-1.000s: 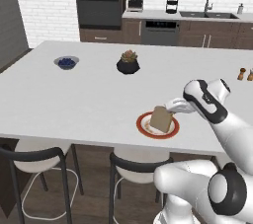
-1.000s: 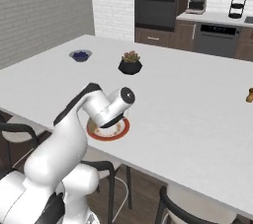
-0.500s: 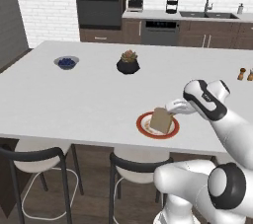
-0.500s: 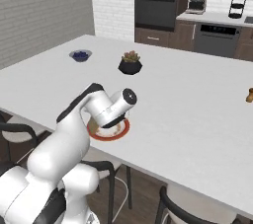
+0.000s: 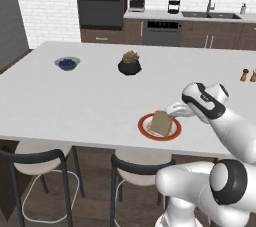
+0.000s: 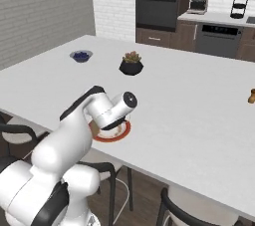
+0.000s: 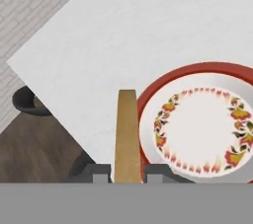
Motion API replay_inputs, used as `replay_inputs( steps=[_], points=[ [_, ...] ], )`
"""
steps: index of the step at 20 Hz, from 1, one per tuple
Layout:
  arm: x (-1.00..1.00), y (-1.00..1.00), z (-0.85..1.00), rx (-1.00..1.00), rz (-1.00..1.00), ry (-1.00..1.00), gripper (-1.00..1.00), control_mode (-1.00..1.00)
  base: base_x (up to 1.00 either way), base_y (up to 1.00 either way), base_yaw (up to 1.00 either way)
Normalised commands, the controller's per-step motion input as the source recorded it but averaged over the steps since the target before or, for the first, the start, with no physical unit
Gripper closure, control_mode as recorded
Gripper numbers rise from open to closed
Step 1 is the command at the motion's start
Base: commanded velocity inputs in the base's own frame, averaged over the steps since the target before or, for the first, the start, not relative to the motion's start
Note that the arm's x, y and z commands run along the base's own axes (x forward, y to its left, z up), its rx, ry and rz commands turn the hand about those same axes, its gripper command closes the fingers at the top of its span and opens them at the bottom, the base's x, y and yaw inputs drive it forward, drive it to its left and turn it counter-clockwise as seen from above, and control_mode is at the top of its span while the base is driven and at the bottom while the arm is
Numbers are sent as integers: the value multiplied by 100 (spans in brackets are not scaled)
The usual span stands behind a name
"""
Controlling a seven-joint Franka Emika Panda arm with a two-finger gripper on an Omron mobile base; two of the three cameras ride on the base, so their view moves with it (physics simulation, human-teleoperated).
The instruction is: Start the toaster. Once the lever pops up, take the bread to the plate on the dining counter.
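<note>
On the white dining counter [image 5: 75, 96], near its front edge, lies the red-rimmed plate [image 5: 145, 130] with a flowered white centre [image 7: 197, 124]. My gripper [image 5: 172, 112] is shut on the tan bread slice [image 5: 161, 122], holding it tilted over the plate's left part. In the hand view the bread [image 7: 127, 129] appears edge-on between the fingertips of the gripper [image 7: 127, 173], at the plate's left rim. Whether the slice touches the plate I cannot tell. In the right base view my arm covers most of the plate [image 6: 117, 138]. The toaster is out of view.
A small bowl of blue berries [image 5: 66, 63] and a dark pot with a plant [image 5: 129, 64] stand farther back on the counter. Two brown shakers [image 5: 247, 75] sit at the right edge. Black wire stools [image 5: 35, 161] stand below the front edge.
</note>
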Motion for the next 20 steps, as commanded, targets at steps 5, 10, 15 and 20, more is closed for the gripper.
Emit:
replay_inputs(
  steps=[5, 10, 15, 20],
  points=[
    [33, 0, -17, -1, 0, 0, 100, -100, 0, 0, 0],
    [31, 0, -17, -1, 0, 0, 100, -100, 0, 0, 0],
    [16, -1, -17, -2, 1, 0, 100, -100, 0, 0, 0],
    [13, 0, -10, -1, 2, 0, 100, -100, 0, 0, 0]
  ],
)
